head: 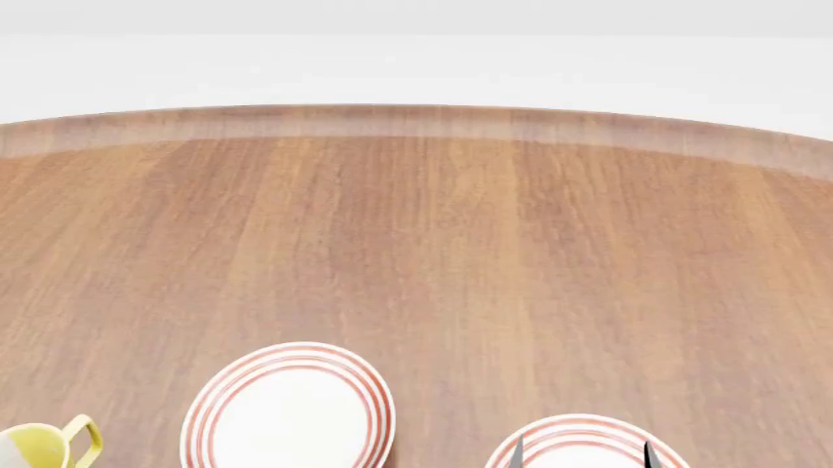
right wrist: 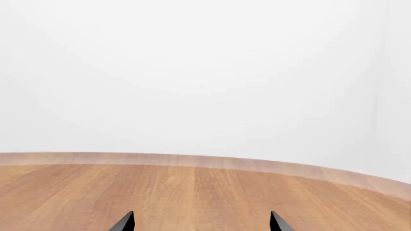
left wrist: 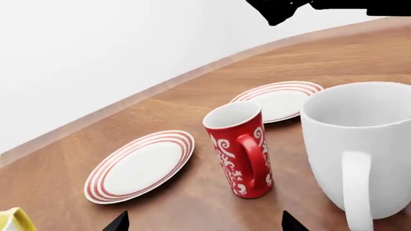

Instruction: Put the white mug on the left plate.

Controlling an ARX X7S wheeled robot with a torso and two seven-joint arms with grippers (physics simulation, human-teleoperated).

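The tall all-white mug [left wrist: 359,144] stands upright on the wooden table, handle turned toward the left wrist camera, close by and off to one side of my left gripper [left wrist: 204,224]. That gripper is open, with only bare wood between its tips. The left plate [left wrist: 140,166] [head: 289,409], white with red rings, lies flat and holds nothing. In the head view the white mug is out of sight. My right gripper [right wrist: 201,223] [head: 582,454] is open over the other plate, and only its dark tips show.
A red patterned mug [left wrist: 241,154] stands between the white mug and the left plate. A second ringed plate [left wrist: 279,98] [head: 586,447] lies farther off. A yellow-handled mug [head: 46,447] [left wrist: 14,220] sits left of the left plate. The table's far edge [head: 416,122] meets a white wall.
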